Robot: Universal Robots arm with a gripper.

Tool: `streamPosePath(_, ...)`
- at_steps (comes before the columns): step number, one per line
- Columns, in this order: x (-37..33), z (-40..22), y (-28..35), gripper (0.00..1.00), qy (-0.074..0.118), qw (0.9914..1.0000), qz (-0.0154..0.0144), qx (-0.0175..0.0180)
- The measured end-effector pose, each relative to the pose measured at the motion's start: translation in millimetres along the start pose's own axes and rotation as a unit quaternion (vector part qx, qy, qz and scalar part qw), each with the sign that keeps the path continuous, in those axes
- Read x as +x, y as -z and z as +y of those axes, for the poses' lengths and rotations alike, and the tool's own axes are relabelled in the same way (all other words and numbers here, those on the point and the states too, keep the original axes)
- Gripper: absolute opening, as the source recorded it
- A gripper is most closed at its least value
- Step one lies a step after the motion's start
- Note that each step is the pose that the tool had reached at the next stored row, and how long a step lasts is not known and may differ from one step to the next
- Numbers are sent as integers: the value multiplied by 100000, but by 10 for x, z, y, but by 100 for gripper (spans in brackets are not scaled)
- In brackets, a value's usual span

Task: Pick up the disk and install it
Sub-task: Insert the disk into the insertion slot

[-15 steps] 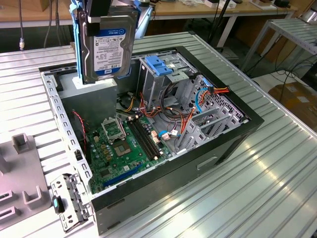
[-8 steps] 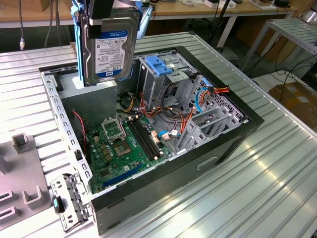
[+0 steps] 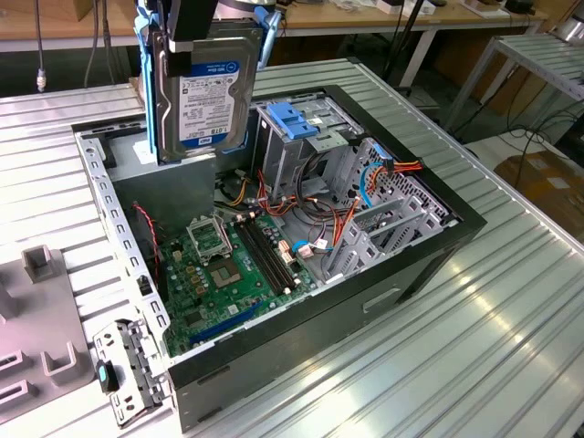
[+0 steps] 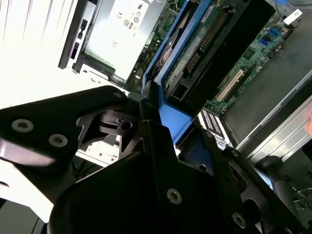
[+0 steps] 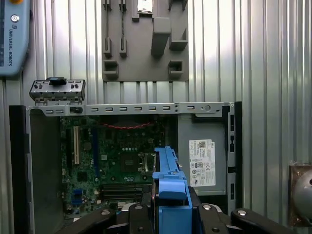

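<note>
The disk (image 3: 203,96) hangs upright in the air above the back of the open computer case (image 3: 429,265), its white and blue label facing the exterior camera and blue rails on both sides. At its upper end my gripper (image 3: 201,32) is shut on it. In the first wrist view the disk's blue rail (image 5: 169,183) sticks out edge-on from between the black fingers (image 5: 139,214), over the motherboard (image 5: 122,161). In the second wrist view the blue rail (image 4: 173,114) runs out from the dark gripper body (image 4: 146,185).
Inside the case are a metal drive cage with a blue latch (image 3: 294,123), loose cables (image 3: 342,214) and the grey power supply (image 5: 202,163). A grey fixture plate (image 3: 36,310) lies at the exterior view's left. The case stands on a ribbed metal table (image 3: 474,347).
</note>
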State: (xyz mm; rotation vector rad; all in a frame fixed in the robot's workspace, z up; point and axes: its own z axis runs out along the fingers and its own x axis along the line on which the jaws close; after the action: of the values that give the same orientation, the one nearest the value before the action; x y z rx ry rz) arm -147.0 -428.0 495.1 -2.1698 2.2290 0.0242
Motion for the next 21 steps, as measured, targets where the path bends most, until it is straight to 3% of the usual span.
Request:
streamPosePath(18, 37, -92, -6, 37, 0, 100000, -1, -2)
streamPosePath(21, 71, -96, -8, 37, 1, 100000, -1, -1)
